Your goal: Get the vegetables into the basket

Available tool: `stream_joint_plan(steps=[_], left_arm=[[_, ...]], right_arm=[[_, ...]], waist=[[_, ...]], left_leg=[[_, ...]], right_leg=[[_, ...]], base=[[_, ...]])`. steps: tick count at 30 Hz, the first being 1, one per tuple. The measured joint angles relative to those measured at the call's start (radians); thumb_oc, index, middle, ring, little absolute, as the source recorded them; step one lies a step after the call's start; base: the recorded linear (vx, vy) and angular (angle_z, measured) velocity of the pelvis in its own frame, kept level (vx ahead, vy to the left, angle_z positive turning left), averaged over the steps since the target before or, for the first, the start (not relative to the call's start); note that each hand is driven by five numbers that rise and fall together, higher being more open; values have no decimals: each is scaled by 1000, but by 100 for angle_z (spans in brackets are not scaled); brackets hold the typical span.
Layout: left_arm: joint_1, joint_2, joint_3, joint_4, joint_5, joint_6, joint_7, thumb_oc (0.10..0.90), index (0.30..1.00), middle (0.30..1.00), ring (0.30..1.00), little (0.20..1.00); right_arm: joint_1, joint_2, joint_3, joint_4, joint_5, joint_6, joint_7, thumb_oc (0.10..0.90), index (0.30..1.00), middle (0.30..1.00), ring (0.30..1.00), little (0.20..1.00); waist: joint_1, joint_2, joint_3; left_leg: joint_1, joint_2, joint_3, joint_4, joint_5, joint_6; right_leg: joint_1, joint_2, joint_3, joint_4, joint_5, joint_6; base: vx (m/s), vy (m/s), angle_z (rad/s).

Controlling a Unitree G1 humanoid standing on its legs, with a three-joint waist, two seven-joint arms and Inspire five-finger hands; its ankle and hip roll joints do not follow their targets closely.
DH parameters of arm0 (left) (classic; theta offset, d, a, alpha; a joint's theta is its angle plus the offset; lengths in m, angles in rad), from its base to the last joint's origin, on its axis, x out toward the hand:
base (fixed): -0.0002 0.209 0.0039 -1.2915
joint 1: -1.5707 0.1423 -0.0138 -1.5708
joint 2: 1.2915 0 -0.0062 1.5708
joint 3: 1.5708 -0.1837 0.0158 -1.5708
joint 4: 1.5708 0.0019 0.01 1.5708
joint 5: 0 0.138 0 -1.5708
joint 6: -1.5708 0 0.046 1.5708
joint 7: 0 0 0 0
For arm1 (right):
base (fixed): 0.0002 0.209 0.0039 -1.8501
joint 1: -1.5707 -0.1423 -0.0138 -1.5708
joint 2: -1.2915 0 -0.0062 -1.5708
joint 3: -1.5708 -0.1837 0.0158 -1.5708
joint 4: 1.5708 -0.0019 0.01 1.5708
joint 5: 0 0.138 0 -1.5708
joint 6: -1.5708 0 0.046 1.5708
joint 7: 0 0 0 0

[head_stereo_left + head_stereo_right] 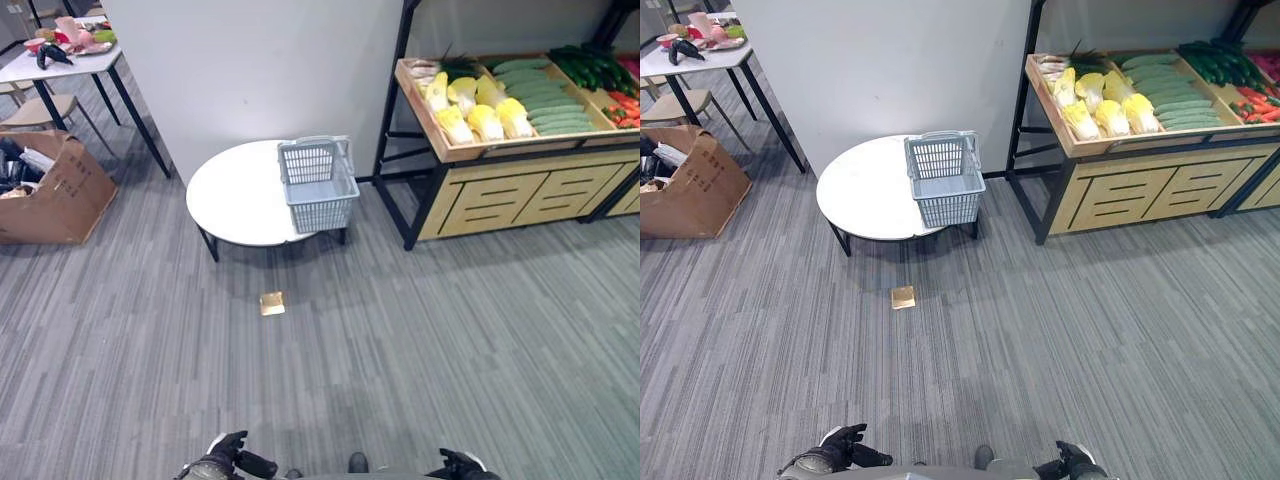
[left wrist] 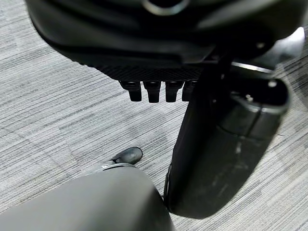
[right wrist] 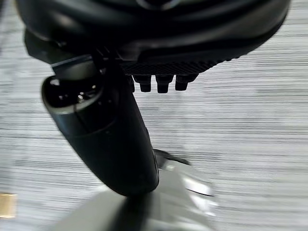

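A pale grey plastic basket point(image 1: 318, 185), handles up and nothing in it, stands on the right edge of a low round white table point(image 1: 235, 195). The vegetables lie in a wooden tray point(image 1: 520, 142) on a shelf stand at the far right: yellow-white cabbages point(image 1: 480, 110), pale green cucumbers point(image 1: 545, 100), darker green ones point(image 1: 590, 68) and red pieces point(image 1: 625, 108). My left hand point(image 1: 225, 452) and right hand point(image 1: 460, 465) hang low at the near edge, far from both. Each hand point(image 2: 159, 38) point(image 3: 154, 33) is relaxed over the carpet and holds nothing.
A small tan square point(image 1: 272, 303) lies on the grey carpet in front of the round table. A cardboard box point(image 1: 60, 190) sits at the left, with a white table point(image 1: 60, 65) and a chair point(image 1: 35, 110) behind it. A white wall point(image 1: 250, 70) stands behind the round table.
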Motion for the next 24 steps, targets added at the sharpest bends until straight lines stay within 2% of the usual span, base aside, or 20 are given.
stream_joint_plan(steps=[7,24], left_arm=[[2,-1,1,1,-1,-1,0,900,1000,1000,1000,1000],[6,-1,1,4,-2,-1,0,900,1000,1000,1000,1000]], right_arm=[[30,4,3,6,-1,0,3,900,1000,1000,1000,1000],[31,7,12,9,-4,0,3,900,1000,1000,1000,1000]], waist=[[0,0,0],[2,-2,-13]], left_leg=[[3,1,0,-5,0,-2],[9,1,4,0,0,-1]], right_leg=[[4,0,0,0,-6,9],[6,1,5,0,-3,5]], base=[[0,0,0],[0,0,0]])
